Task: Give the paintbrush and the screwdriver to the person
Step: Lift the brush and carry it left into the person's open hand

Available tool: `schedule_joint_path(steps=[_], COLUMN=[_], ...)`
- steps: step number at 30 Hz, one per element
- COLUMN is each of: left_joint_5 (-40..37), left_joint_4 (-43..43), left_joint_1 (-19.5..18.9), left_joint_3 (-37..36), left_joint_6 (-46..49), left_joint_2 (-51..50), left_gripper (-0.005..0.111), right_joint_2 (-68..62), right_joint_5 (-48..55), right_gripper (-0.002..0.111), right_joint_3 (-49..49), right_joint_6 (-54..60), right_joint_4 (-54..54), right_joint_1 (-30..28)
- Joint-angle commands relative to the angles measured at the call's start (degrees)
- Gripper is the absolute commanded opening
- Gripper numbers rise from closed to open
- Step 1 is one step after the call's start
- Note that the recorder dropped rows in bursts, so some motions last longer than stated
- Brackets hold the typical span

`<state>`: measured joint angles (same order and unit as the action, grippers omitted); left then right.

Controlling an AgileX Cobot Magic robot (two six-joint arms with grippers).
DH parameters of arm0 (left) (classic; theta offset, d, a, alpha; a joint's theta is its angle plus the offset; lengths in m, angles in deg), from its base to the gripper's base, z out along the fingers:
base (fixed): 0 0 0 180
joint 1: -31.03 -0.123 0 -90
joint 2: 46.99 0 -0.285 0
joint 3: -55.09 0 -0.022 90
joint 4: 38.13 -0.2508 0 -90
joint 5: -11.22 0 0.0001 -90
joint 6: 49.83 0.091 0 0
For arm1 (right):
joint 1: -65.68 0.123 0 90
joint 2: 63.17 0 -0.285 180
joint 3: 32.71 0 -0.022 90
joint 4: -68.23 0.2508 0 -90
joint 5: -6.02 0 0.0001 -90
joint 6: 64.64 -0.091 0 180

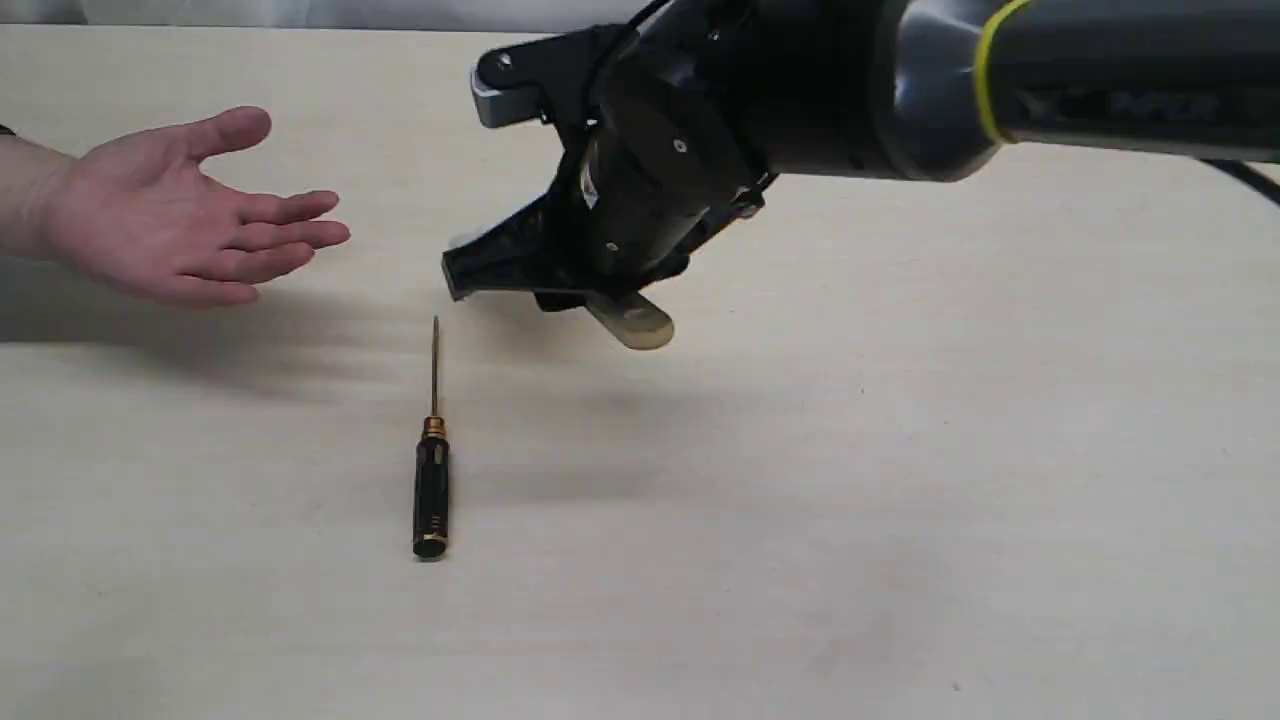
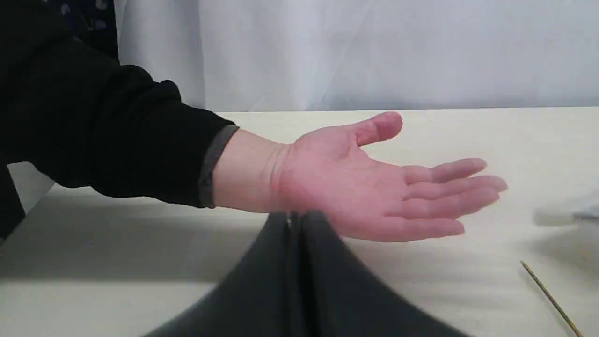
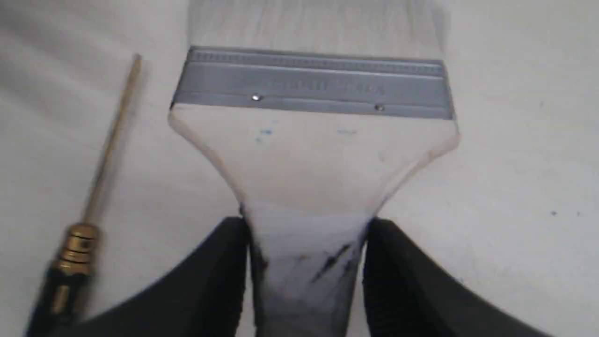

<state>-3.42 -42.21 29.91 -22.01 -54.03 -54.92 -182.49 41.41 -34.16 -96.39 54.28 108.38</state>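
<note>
My right gripper is shut on the paintbrush, its black fingers clamping the narrow wooden handle below the silver ferrule. In the exterior view the right gripper hangs above the table's middle, reaching across to the left, and the paintbrush handle end sticks out beneath it. The screwdriver lies flat on the table below the gripper, shaft pointing away; its gold collar shows beside the brush. The person's open hand waits palm-up at the left, apart from the brush. My left gripper is shut and empty, well back from the hand.
The pale wooden table spreads to the right and front. A white curtain hangs behind the far edge. The person's black sleeve fills one side of the left wrist view. The screwdriver's thin shaft shows in a corner there.
</note>
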Motion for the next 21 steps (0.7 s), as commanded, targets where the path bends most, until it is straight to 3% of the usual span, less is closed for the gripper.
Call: schedule_joint_path(steps=[1, 13, 21], left_joint_5=[0.34, 0.35, 0.35], left_joint_4=[0.08, 0.25, 0.25], left_joint_1=[0.47, 0.47, 0.47], left_joint_3=[-0.12, -0.12, -0.12], left_joint_6=[-0.12, -0.12, -0.12], left_joint_2=[0.14, 0.14, 0.14], left_gripper=[0.000, 0.000, 0.000], right_joint_2=[4.09, 6.05, -4.39], right_joint_5=[-2.49, -24.98, -25.15], right_gripper=[0.004, 0.004, 0.005], right_joint_3=[-0.05, -0.40, -10.97], right_joint_6=[1.52, 6.27, 6.49], right_joint_4=[-0.06, -0.71, 1.28], right_joint_1=[0.87, 3.48, 4.40])
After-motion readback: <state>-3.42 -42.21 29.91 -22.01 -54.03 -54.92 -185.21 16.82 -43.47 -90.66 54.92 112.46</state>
